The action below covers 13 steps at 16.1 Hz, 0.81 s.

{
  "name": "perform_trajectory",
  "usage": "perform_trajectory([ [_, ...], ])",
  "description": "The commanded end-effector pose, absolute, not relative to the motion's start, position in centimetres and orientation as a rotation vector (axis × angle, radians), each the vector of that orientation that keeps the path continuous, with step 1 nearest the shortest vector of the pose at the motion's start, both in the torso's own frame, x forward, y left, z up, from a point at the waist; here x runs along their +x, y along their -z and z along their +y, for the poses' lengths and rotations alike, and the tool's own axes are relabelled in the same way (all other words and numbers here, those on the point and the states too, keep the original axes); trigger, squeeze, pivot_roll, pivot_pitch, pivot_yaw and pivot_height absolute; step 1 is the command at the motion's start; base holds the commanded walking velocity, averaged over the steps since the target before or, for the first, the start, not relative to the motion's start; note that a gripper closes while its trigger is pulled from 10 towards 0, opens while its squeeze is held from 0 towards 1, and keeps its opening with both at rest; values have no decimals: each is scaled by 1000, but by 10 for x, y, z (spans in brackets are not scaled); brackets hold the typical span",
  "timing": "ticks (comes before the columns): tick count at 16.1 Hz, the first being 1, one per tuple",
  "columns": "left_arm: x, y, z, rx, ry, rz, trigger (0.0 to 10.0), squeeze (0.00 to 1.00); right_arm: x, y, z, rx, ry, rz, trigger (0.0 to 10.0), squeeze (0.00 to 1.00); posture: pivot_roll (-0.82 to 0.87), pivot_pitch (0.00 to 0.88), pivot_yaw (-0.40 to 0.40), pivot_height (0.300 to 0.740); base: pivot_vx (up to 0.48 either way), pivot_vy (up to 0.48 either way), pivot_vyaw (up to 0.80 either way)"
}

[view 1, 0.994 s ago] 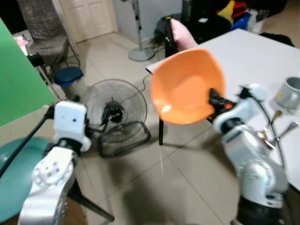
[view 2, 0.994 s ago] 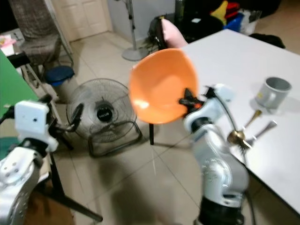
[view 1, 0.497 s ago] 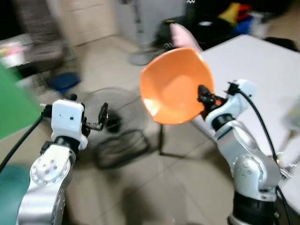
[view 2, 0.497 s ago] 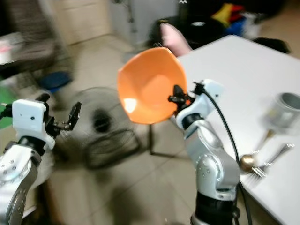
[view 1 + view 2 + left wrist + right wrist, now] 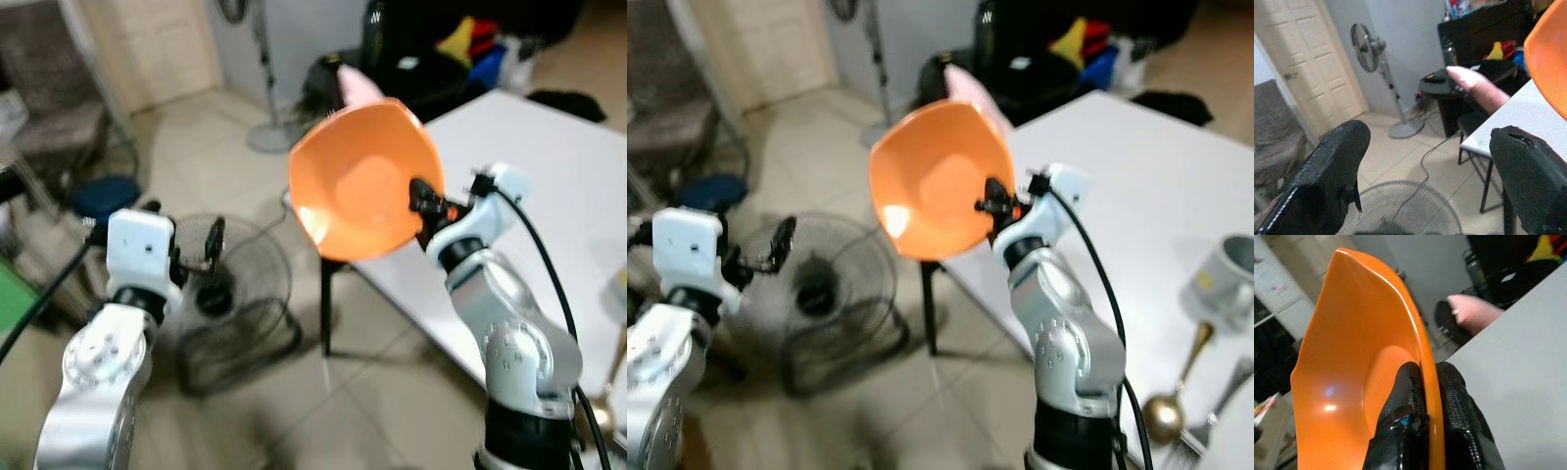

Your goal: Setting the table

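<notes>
My right gripper (image 5: 1422, 387) is clamped on the rim of the orange bowl (image 5: 361, 181), one finger inside, one outside, pinched tight on the wall. Bowl is held up in the air, tipped on its side so the hollow faces me, over the floor just off the near corner of the white table (image 5: 1136, 186). Bowl is empty, smooth glossy plastic, squarish with rounded corners, a light glare spot low on the inner wall. On the table's far right side sits a grey mug (image 5: 1227, 277), upright, can't tell what's in it. Near it a gold spoon (image 5: 1169, 406) and a silver fork (image 5: 1213, 411) lie at the table edge, well apart from the bowl. My left gripper (image 5: 1425, 181) is spread wide, holding nothing, raised over the floor with the floor fan (image 5: 230, 304) behind it. A standing fan (image 5: 1376, 73) is by the wall next to a cream door (image 5: 1308, 63). A pink cushion-like thing (image 5: 1476, 88) rests on the dark chair at the table's far end, blurred.
</notes>
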State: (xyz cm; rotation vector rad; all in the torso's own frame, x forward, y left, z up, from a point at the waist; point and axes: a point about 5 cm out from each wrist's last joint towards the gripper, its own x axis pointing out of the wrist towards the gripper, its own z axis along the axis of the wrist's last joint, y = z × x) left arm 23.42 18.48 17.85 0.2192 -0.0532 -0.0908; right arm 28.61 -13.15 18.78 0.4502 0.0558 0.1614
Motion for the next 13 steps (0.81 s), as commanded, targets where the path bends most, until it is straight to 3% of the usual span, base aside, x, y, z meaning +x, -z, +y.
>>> perform_trajectory([
  [1, 233, -179, 184, 224, 96, -51, 10000, 0, 287, -197, -134, 455, -160, 12, 10000, 0, -88, 0, 88, 740, 458, 0, 0],
  [7, 234, -179, 184, 228, 111, -48, 10000, 0, 286, -196, -132, 463, -148, 16, 10000, 0, -88, 0, 88, 740, 454, 0, 0],
  [9, 235, -178, 184, 230, 108, -46, 10000, 0, 286, -194, -133, 472, -136, 31, 10000, 0, -91, 0, 97, 740, 437, 0, -609],
  [13, 235, -176, 183, 234, 95, -31, 10000, 0, 286, -194, -135, 470, -120, 34, 10000, 0, -93, 0, 100, 740, 0, 0, -781],
])
